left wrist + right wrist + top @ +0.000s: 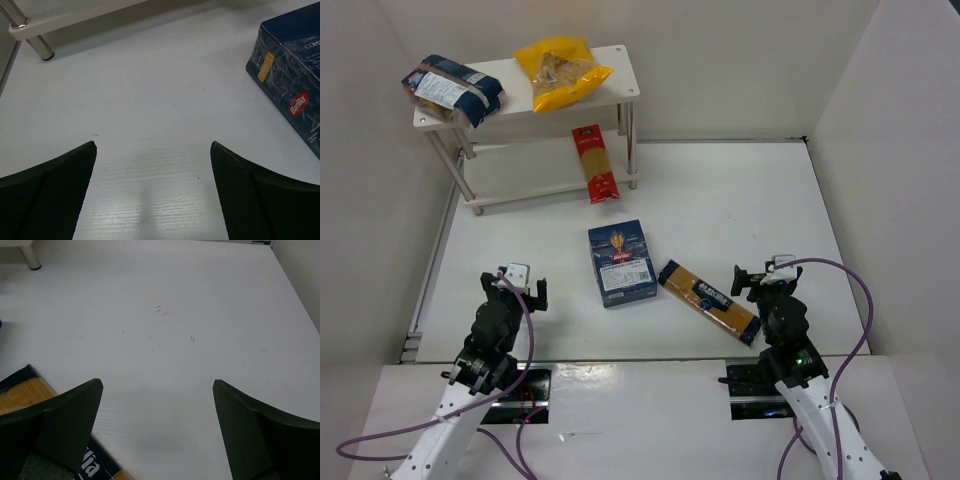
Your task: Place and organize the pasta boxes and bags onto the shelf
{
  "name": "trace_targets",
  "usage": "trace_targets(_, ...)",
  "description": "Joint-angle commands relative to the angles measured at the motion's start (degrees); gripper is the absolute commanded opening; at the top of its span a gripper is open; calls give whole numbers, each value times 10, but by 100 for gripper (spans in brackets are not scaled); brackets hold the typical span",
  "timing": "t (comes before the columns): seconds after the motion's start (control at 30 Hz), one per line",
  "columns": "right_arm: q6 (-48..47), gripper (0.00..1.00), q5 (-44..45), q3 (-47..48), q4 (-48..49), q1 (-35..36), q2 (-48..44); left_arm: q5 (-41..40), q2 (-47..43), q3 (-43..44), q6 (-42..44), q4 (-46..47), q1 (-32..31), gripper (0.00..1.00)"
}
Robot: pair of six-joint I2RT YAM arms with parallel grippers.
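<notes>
The white two-tier shelf [620, 62] stands at the back left. On its top board lie a dark blue bag [452, 90] and a yellow bag [560, 70]. A red spaghetti pack [595, 163] lies partly on the lower board, sticking out over the table. A dark blue box [621, 262] lies flat mid-table; it also shows in the left wrist view [292, 85]. An amber spaghetti pack [708, 300] lies right of it, its end in the right wrist view [20, 395]. My left gripper [519, 288] is open and empty, left of the box. My right gripper [763, 280] is open and empty, beside the amber pack.
White walls enclose the table on the left, back and right. A shelf leg [30, 35] stands ahead of my left gripper, and another leg [29, 259] shows far off in the right wrist view.
</notes>
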Motion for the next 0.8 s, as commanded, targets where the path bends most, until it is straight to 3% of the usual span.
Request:
trace_targets(0.0,6,100,7,-29,29,-3,-47,-7,-80,-20,-9,23,-2,100)
trace_targets(0.27,0,100,1,-29,29,-3,-47,-7,-80,-20,-9,23,-2,100)
trace_targets(0.43,-66,100,-76,35,34,-3,-47,-7,-80,-20,-9,23,-2,100)
trace_targets(0.57,-30,100,8,87,107,-37,-47,-7,-80,-20,-9,23,-2,100)
trace_targets(0.77,-195,100,-124,156,108,-55,-47,-7,-80,-20,-9,23,-2,100)
